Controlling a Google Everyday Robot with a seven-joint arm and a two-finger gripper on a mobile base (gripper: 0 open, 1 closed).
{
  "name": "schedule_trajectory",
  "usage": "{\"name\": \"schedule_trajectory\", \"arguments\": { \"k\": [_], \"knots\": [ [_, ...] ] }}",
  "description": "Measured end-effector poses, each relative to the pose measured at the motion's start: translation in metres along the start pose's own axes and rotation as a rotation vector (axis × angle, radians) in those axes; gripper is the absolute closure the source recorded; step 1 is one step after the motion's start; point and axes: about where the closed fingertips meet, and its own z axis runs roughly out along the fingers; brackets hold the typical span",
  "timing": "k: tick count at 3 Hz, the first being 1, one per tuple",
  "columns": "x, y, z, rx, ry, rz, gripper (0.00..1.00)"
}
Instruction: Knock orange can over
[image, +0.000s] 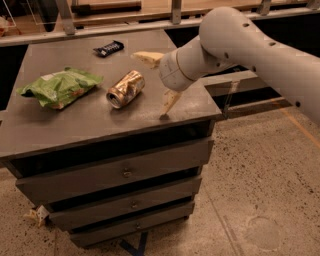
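Note:
The orange can (125, 88) lies on its side on the grey cabinet top (65, 125), its silver top facing front left. My gripper (156, 81) is open just to the right of the can, not touching it. One pale finger (146, 58) points left at the back; the other points down towards the top's front edge. Nothing is held between them.
A green crinkly chip bag (59, 87) lies left of the can. A dark snack bar (108, 48) lies at the back of the top. The cabinet has drawers below, and a speckled floor lies to the right.

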Motion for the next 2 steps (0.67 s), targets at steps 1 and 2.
{"name": "schedule_trajectory", "arguments": {
  "k": [1,2],
  "knots": [
    [-0.0008,-0.0037,-0.0036,0.0,0.0,0.0,0.0],
    [-0.0008,-0.004,-0.0039,0.0,0.0,0.0,0.0]
  ]
}}
